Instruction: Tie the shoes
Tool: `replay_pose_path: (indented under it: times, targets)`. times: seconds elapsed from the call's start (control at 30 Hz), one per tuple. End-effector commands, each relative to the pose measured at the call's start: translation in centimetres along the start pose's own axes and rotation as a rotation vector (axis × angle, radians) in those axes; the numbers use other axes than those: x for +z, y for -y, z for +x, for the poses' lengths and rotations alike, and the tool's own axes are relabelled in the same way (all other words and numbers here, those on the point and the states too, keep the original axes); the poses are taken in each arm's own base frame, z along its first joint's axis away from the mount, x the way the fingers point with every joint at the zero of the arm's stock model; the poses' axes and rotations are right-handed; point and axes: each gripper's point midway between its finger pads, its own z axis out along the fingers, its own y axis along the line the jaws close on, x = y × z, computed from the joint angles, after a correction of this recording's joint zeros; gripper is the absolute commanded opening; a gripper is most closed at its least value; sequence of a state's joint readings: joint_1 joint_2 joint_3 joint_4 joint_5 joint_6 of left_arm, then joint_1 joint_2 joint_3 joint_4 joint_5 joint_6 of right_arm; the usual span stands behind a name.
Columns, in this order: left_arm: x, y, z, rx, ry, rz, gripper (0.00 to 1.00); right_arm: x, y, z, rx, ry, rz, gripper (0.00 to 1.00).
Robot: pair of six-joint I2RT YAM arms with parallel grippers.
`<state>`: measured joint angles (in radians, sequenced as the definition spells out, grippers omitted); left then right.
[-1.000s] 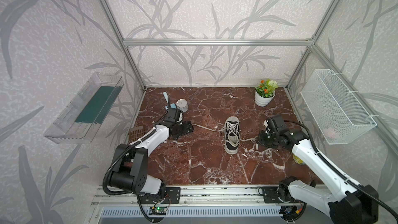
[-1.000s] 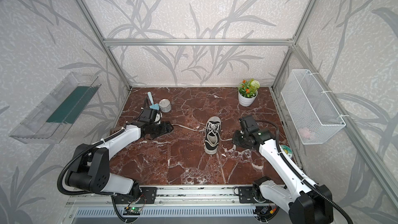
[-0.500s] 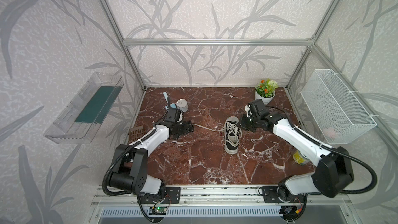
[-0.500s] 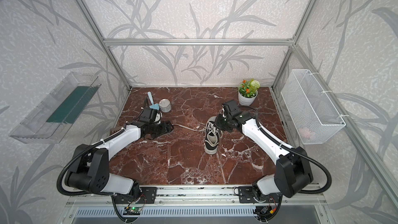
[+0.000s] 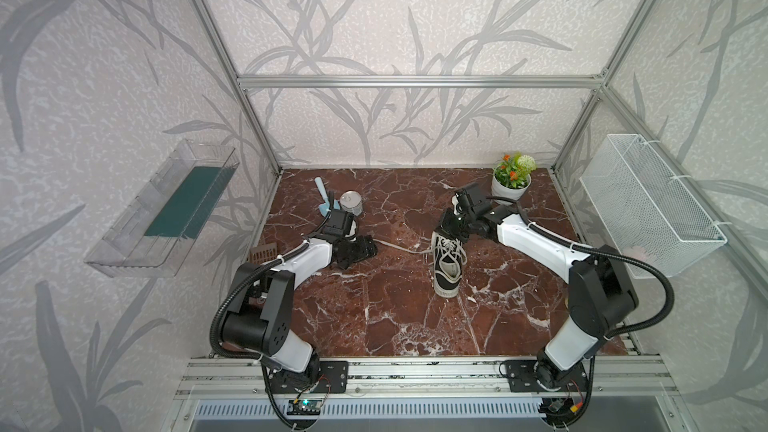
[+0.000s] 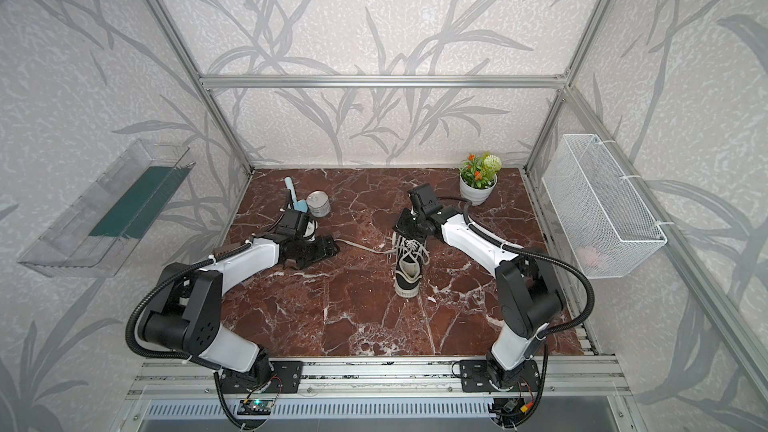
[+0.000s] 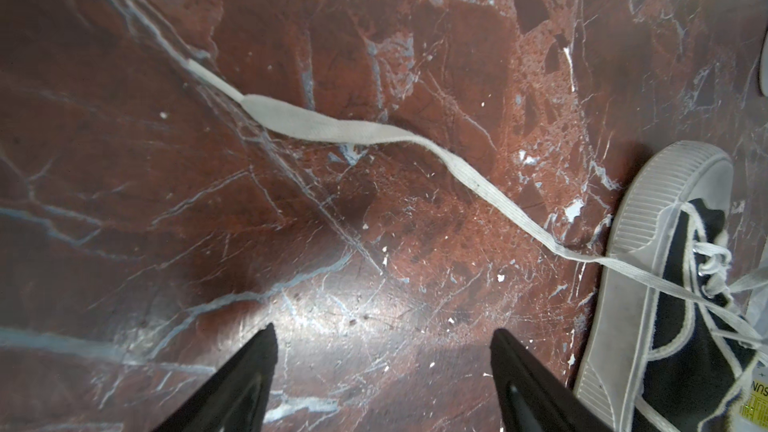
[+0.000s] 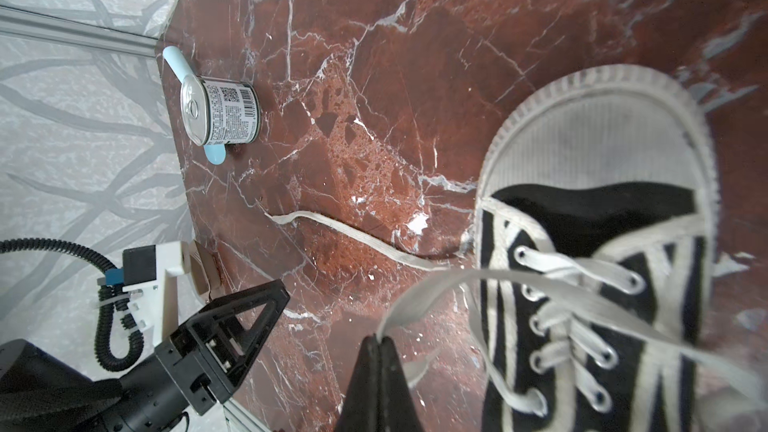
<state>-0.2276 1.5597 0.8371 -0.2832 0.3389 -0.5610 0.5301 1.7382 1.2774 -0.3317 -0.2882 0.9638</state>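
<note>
The right gripper [image 8: 380,340] is pinched tight on a white lace [image 8: 436,288]. The lace bends up in a loop from the shoe [image 8: 602,201] to the gripper's tips. In both top views this gripper [image 5: 451,229] hangs by the toe end of the shoe [image 5: 446,268].

The shoe sits on its sole near the middle of the red marble table [image 5: 395,326]. Its toe points to the back wall.

The left gripper [image 7: 382,351] is wide open and holds nothing. It is low over the table, well to the left of the shoe. The other lace [image 7: 353,130] lies flat on the table just past its fingers [image 7: 249,371] and does not touch them. This lace runs from the shoe across the bare marble toward the left gripper [image 5: 371,245].

A small tin can [image 5: 351,202] and a light blue tool [image 5: 322,193] stand behind the left gripper, near the back left corner. A little flower pot [image 5: 510,189] sits behind the right arm, close to it. A small brown thing [image 5: 262,252] lies by the left wall. A clear tray [image 5: 162,209] hangs on the left wall and a white wire basket [image 5: 648,205] hangs on the right wall.
</note>
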Motion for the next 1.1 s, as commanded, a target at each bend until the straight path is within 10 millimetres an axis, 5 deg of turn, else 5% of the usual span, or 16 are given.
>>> replay_pose_path:
  times: [0.0, 0.23, 0.63, 0.83, 1.07]
  targets:
    - [-0.2, 1.0, -1.1, -0.002, 0.025, 0.018, 0.83, 1.7, -2.7, -0.8, -0.006, 0.015, -0.055, 0.0]
    - [0.0, 0.9, -1.1, -0.001, 0.019, 0.009, 0.83, 5.6, -4.6, -1.8, -0.006, -0.018, -0.074, 0.0]
    - [-1.0, 2.0, -2.0, 0.011, 0.037, 0.016, 0.83, 10.9, -3.9, -2.8, 0.106, -0.026, -0.082, 0.03]
    - [-1.0, 2.2, -2.2, 0.003, 0.05, 0.012, 0.83, 11.7, -3.3, -2.7, 0.122, -0.021, -0.087, 0.23]
    - [-0.4, 2.4, -2.0, 0.001, 0.04, 0.005, 0.83, 10.3, -3.4, -2.7, 0.109, -0.012, -0.096, 0.47]
